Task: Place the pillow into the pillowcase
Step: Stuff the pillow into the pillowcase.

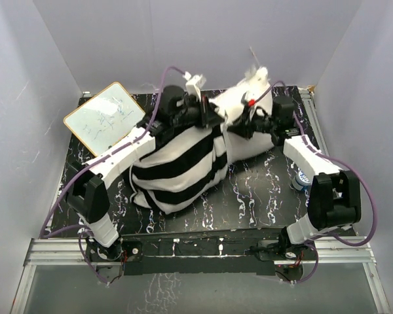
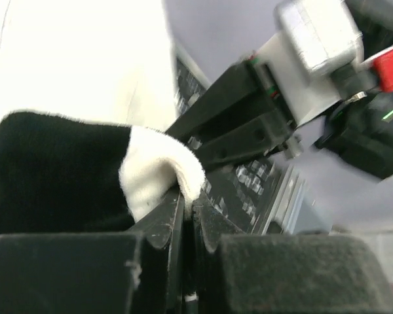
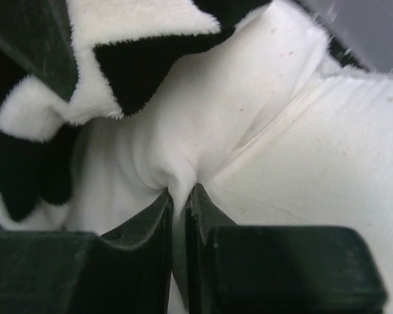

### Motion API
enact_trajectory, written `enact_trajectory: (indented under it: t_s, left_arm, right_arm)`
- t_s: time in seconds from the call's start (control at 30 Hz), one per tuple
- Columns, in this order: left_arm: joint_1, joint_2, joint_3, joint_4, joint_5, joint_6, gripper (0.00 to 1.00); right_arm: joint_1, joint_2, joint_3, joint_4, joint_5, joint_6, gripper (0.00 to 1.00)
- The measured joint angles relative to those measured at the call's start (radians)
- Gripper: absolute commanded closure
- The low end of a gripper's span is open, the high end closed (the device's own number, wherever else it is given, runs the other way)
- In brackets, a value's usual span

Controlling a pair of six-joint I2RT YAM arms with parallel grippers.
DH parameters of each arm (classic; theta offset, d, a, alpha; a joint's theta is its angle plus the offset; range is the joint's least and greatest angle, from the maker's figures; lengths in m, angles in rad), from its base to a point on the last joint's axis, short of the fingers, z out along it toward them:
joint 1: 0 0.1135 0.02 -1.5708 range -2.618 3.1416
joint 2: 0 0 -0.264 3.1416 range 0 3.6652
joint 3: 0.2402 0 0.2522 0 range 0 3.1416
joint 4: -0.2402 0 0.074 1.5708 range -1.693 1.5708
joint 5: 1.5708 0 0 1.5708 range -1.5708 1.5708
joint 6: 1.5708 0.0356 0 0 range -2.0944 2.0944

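The black-and-white striped pillowcase (image 1: 183, 171) lies in the middle of the table with most of the white pillow inside it. The rest of the pillow (image 1: 243, 98) sticks out of the case's opening at the back right. My left gripper (image 1: 206, 115) is at the opening's edge, shut on a fuzzy white-and-black fold of the pillowcase (image 2: 160, 167), pinched at my left gripper's tips (image 2: 188, 199). My right gripper (image 1: 239, 128) is shut on a pinch of plain white pillow fabric (image 3: 203, 131), which bunches at my right gripper's tips (image 3: 179, 191). The striped pillowcase edge (image 3: 128, 62) hangs just above it.
A small whiteboard (image 1: 105, 118) leans at the back left. A small bluish object (image 1: 300, 180) sits by the right arm. White walls close in on three sides. The table's metal rails (image 1: 183, 252) run along the near edge and the right edge.
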Motion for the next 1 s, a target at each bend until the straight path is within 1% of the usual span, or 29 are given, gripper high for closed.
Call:
enact_trajectory:
  t_s: [0.03, 0.1, 0.17, 0.23, 0.3, 0.4, 0.47, 0.5, 0.53, 0.57, 0.67, 0.73, 0.87, 0.97, 1.0]
  left_arm:
    - [0.000, -0.018, -0.086, 0.026, 0.009, 0.003, 1.00]
    - [0.000, -0.029, -0.226, 0.080, 0.031, 0.005, 1.00]
    - [0.003, -0.028, -0.352, 0.139, 0.063, -0.003, 1.00]
    - [0.003, -0.040, -0.441, 0.213, 0.090, -0.009, 1.00]
    - [0.002, -0.075, -0.496, 0.279, 0.104, -0.012, 1.00]
    - [-0.008, -0.138, -0.536, 0.329, 0.117, -0.015, 1.00]
    - [-0.015, -0.163, -0.548, 0.348, 0.118, -0.015, 1.00]
    - [-0.017, -0.169, -0.552, 0.355, 0.119, -0.016, 1.00]
    - [-0.019, -0.172, -0.558, 0.364, 0.119, -0.016, 1.00]
    - [-0.019, -0.173, -0.565, 0.372, 0.118, -0.018, 1.00]
    - [-0.021, -0.173, -0.589, 0.396, 0.116, -0.025, 1.00]
    - [-0.026, -0.173, -0.595, 0.404, 0.114, -0.026, 1.00]
    - [-0.047, -0.173, -0.595, 0.409, 0.113, -0.024, 1.00]
    - [-0.068, -0.173, -0.594, 0.405, 0.113, -0.013, 1.00]
    - [-0.073, -0.173, -0.593, 0.402, 0.113, -0.009, 1.00]
  right_arm:
    - [0.004, 0.000, -0.027, -0.075, -0.007, -0.100, 0.83]
    - [0.006, 0.016, -0.053, -0.283, -0.009, -0.354, 0.78]
    - [0.005, 0.019, -0.049, -0.457, -0.018, -0.565, 0.70]
    - [0.003, 0.008, -0.029, -0.644, -0.038, -0.770, 0.62]
    - [-0.005, -0.005, 0.013, -0.824, -0.056, -0.940, 0.52]
    - [-0.017, -0.046, 0.101, -1.051, -0.069, -1.096, 0.29]
    - [-0.016, -0.085, 0.161, -1.136, -0.069, -1.131, 0.12]
    - [-0.016, -0.110, 0.195, -1.155, -0.069, -1.122, 0.05]
    - [-0.016, -0.135, 0.227, -1.160, -0.068, -1.104, 0.02]
    - [-0.016, -0.149, 0.257, -1.162, -0.066, -1.091, 0.01]
    - [-0.013, -0.153, 0.379, -1.131, -0.050, -1.037, 0.01]
    - [-0.008, -0.127, 0.423, -1.080, -0.027, -1.018, 0.01]
    - [0.023, -0.028, 0.431, -1.024, 0.052, -1.060, 0.01]
    - [0.073, 0.067, 0.413, -0.980, 0.137, -1.107, 0.00]
    - [0.086, 0.088, 0.409, -0.971, 0.158, -1.117, 0.04]
